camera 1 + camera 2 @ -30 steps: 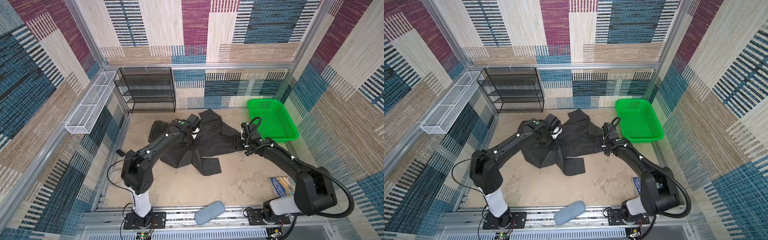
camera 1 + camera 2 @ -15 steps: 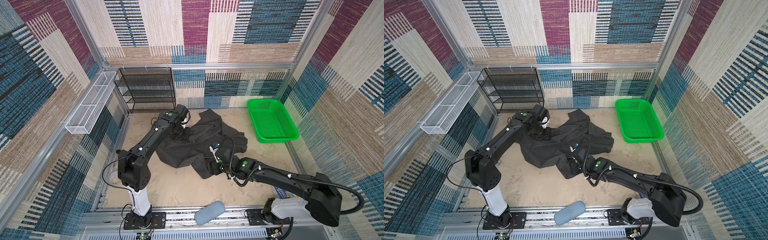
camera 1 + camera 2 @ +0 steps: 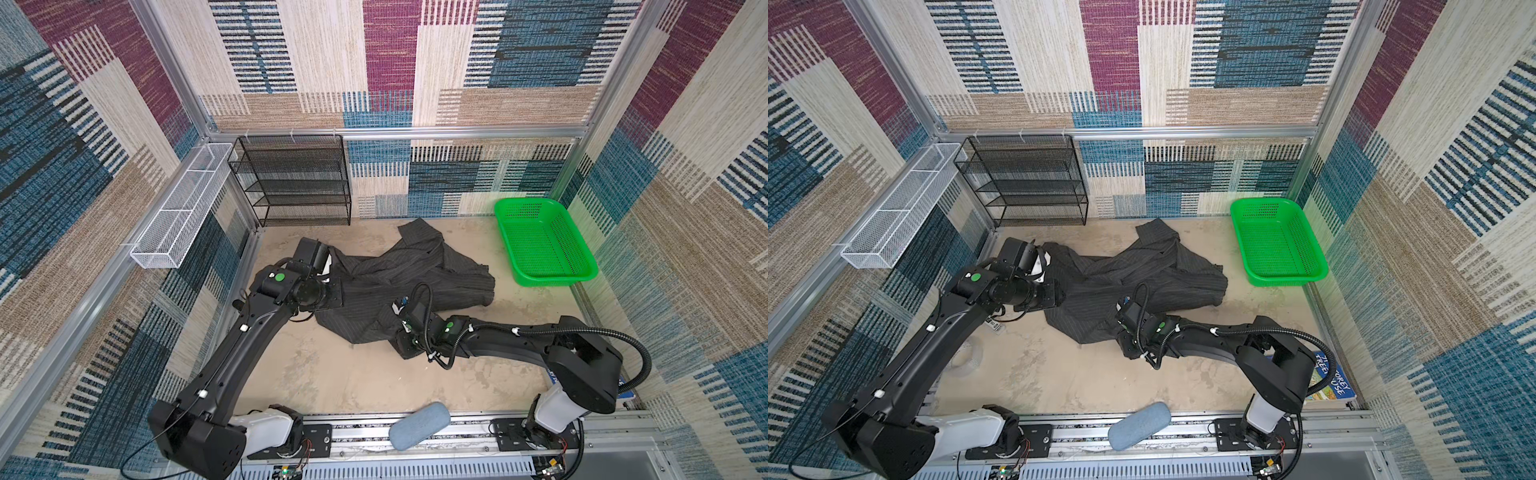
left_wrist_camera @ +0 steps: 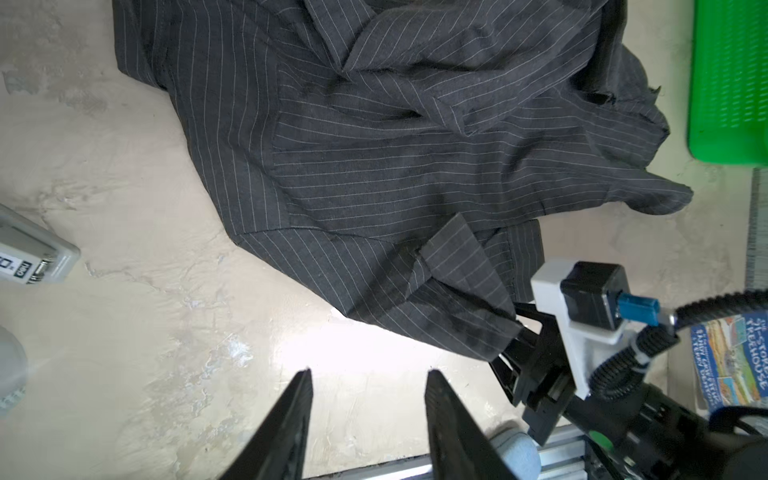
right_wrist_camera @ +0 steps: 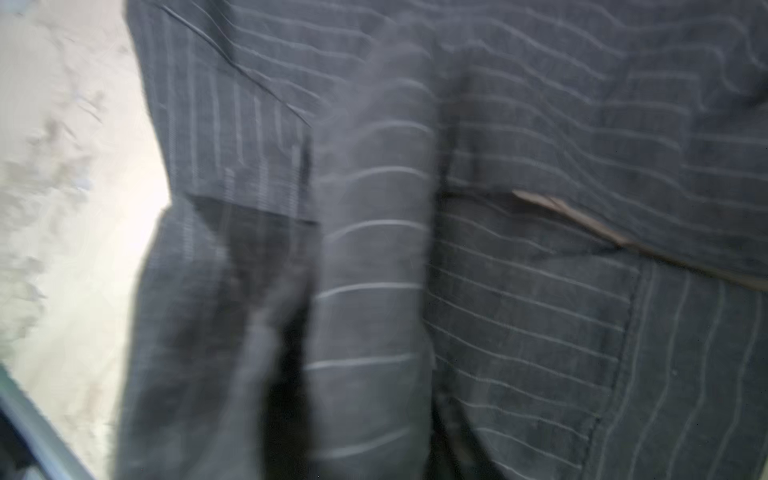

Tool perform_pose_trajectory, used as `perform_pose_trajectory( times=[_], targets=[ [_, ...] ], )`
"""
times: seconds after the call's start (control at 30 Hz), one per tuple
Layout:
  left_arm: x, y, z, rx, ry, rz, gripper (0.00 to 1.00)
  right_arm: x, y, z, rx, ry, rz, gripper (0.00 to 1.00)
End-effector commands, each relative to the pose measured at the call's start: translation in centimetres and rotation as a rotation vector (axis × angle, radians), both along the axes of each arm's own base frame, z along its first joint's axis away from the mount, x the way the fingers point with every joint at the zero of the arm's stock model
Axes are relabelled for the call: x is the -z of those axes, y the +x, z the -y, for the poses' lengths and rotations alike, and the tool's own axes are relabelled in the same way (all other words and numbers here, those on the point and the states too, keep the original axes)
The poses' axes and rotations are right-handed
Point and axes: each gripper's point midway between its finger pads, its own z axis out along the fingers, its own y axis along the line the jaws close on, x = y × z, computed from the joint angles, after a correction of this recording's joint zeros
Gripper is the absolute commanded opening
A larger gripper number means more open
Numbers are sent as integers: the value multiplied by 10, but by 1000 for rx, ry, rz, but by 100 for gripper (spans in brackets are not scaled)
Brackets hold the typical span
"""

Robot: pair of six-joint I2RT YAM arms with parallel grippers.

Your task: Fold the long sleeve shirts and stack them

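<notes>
One long sleeve shirt [image 3: 399, 278] [image 3: 1133, 274], dark charcoal with thin pale pinstripes, lies crumpled across the middle of the table. My left gripper [image 4: 370, 374] is open over bare table just off the shirt's left edge, with nothing between its fingers [image 4: 299, 411]; in both top views it sits at the shirt's back-left end [image 3: 326, 268] [image 3: 1040, 264]. My right gripper [image 3: 401, 347] [image 3: 1125, 347] is at the shirt's near front corner. Blurred cloth [image 5: 365, 270] fills the right wrist view, and a fold runs up the middle, not yet pinched.
A green basket [image 3: 544, 245] stands at the back right and a black mesh rack [image 3: 295, 178] at the back left. A white wire basket [image 3: 183, 208] hangs on the left wall. A blue-grey roll [image 3: 419, 426] lies on the front rail, a book [image 3: 1329, 382] at the front right.
My right arm swung from beside the green basket to the shirt's near front corner and is closing there. My left gripper drew back to the shirt's back-left end and opened wider.
</notes>
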Motion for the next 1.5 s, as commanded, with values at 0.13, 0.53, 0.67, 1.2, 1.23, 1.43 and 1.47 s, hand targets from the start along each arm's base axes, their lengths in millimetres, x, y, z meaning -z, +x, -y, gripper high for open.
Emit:
perform_pose_trajectory(
  times=[0.13, 0.53, 0.67, 1.2, 1.23, 1.43, 1.47],
  targets=[
    [13, -32, 14, -76, -223, -29, 50, -62, -15, -50, -205, 205, -32, 11],
    [44, -40, 2, -294, -389, 41, 58, -143, 1, -42, -280, 321, -65, 9],
    [52, -36, -1, -324, -392, 55, 59, -144, 18, -26, -235, 369, -109, 9],
    [49, -26, -1, -324, -392, 90, 59, -63, 166, 66, 20, 173, -5, 21],
    [49, -25, -1, -324, -391, 89, 59, -56, 177, 72, 57, 143, 1, 24],
    [57, -23, 1, -323, -382, 58, 59, -14, 195, 93, 176, -5, -60, 48],
    [59, -22, 3, -321, -389, 52, 59, -13, 193, 95, 185, -14, -64, 52]
  ],
)
